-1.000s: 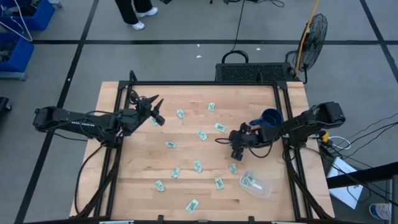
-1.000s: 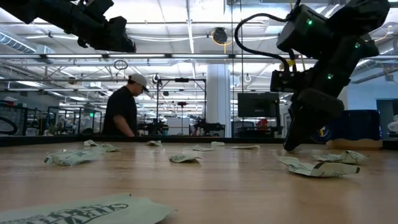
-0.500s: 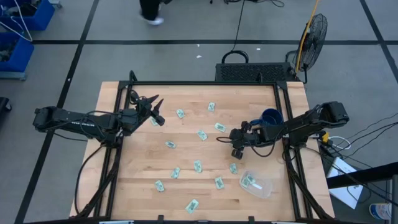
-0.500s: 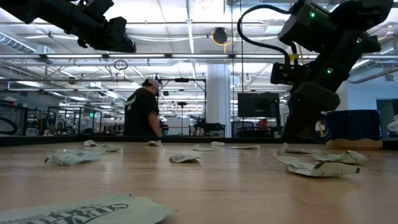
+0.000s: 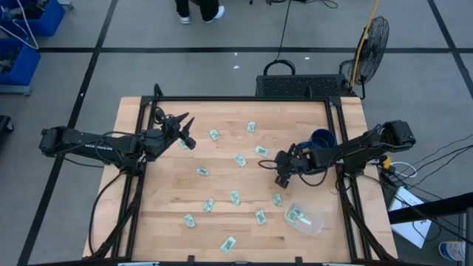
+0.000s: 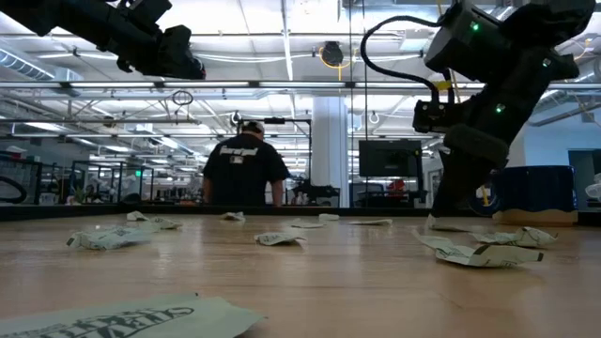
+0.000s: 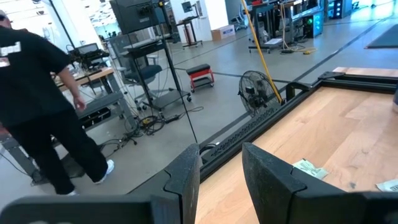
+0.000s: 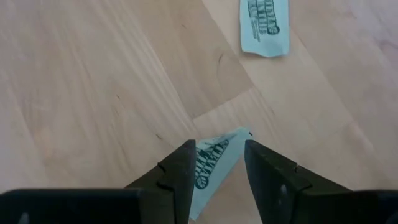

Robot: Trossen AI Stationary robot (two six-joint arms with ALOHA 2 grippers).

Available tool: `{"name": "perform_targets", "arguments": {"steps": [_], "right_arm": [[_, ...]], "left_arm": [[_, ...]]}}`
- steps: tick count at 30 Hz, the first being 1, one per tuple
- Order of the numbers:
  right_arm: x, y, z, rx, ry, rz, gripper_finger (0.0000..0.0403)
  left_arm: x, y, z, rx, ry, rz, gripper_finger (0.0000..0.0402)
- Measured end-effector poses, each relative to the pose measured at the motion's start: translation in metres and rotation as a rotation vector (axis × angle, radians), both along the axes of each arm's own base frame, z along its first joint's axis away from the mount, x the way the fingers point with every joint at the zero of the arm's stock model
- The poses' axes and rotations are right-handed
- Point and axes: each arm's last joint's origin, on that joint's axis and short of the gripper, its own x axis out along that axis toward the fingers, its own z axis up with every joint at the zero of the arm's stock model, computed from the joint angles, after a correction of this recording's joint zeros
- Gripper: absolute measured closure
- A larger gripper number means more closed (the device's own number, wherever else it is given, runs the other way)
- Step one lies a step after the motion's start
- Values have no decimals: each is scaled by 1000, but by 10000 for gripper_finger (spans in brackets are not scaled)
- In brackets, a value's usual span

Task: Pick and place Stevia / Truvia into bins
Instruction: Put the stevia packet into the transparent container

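Since a second ago the right gripper (image 5: 281, 179) has shifted slightly toward the dark blue mug (image 5: 321, 140) and risen a little, while the person (image 6: 246, 167) beyond the table has walked across the room behind it and now stands with back turned. Seen from the right wrist, the right gripper (image 8: 217, 177) has its fingers (image 8: 178, 171) slightly apart with a pale green sachet (image 8: 211, 160) lying flat on the wooden table (image 8: 93, 93) in the gap between them, its far corner sticking out past the fingertips; whether the fingers touch it I cannot tell. Another sachet (image 8: 265, 26) lies well ahead. From above, more sachets are scattered over the table (image 5: 170, 214), one (image 5: 276, 199) just beside the gripper, and the clear bin (image 5: 304, 219) sits near the right front corner with sachets inside. Over at the table's far left, the left gripper (image 5: 188, 131) hangs raised above the wood, its fingers (image 7: 185, 177) spread and empty
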Motion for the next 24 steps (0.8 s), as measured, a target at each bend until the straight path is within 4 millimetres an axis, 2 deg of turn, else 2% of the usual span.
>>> {"name": "perform_targets", "arguments": {"steps": [5,11,15,20,24], "right_arm": [[-5,-3,-10,-12,-47,-20,273],[-5,-8,-11,-15,-53,-37,281],[-7,-10,-12,4,-29,-26,319],[-6,-8,-12,33,-18,30,387],[-5,-8,-11,20,-33,54,396]], "left_arm": [[0,0,0,0,0,0,273],[0,0,0,0,-3,0,273],[0,0,0,0,-2,0,273],[0,0,0,1,-2,0,273],[0,0,0,1,-2,0,273]]}}
